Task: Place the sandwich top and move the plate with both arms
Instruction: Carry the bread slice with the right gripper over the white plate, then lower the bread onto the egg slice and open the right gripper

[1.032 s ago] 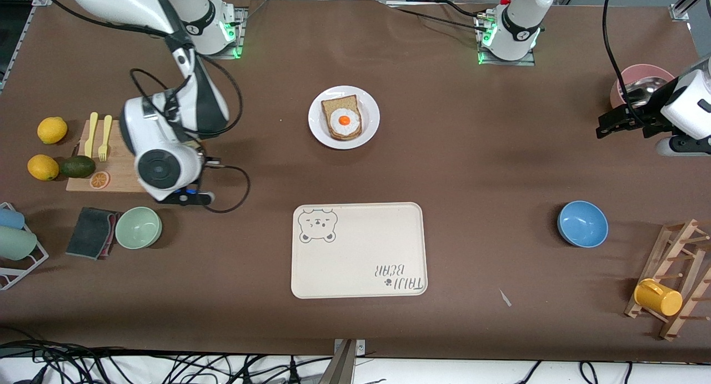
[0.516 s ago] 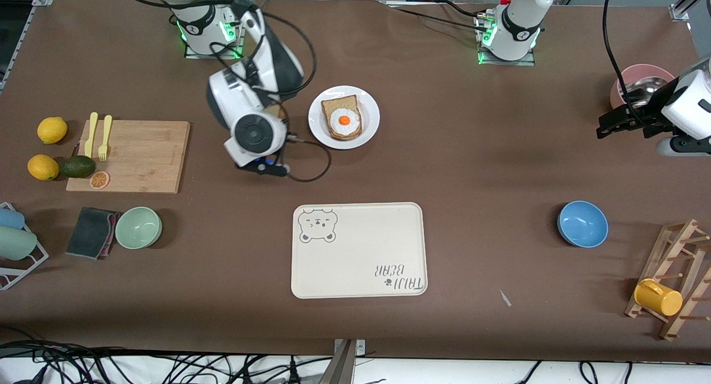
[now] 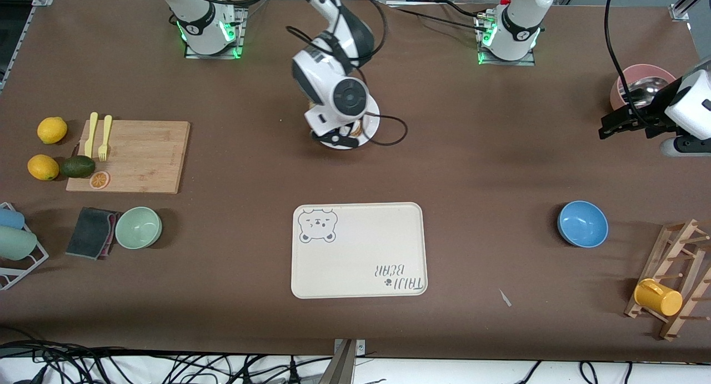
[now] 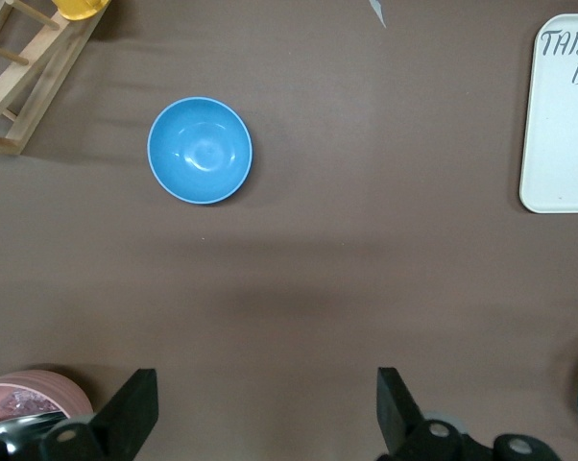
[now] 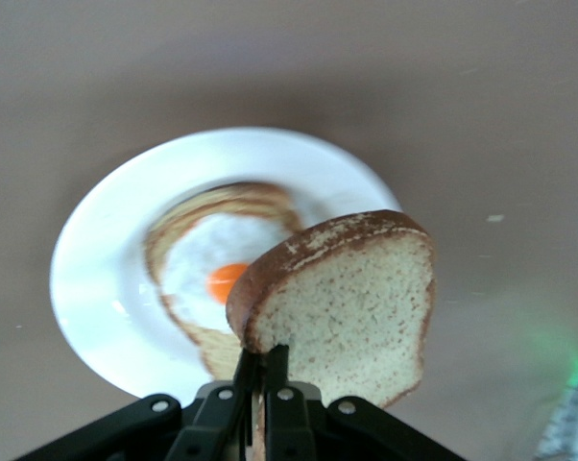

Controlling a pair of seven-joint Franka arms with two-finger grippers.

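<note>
The right end effector [image 5: 263, 384] pinches the light-brown speckled bread slice [image 5: 351, 307] over the round white plate [image 5: 97, 288] bearing egg-topped bread [image 5: 217, 279]. The left end effector [image 4: 260, 408] waits spread wide above bare brown tabletop [image 4: 318, 279] near the pink bowl [image 3: 639, 75].

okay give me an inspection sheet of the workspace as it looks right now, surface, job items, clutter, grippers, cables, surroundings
Surface: brown table, no spills seen.
Job's things: bread slice held in the air over the white plate; egg-topped bread lies on that plate.
Clutter: bear tray, blue bowl, green bowl, cutting board, lemons, avocado, mug rack.
Grippers: right gripper shut on the bread slice, over the plate; left gripper open, waiting above bare table beside a pink bowl.
Cables: black loops on both arms; bundle along the table edge nearest the camera.
Surroundings: metal frame parts and equipment past the far table edge, white surface past the near one.
</note>
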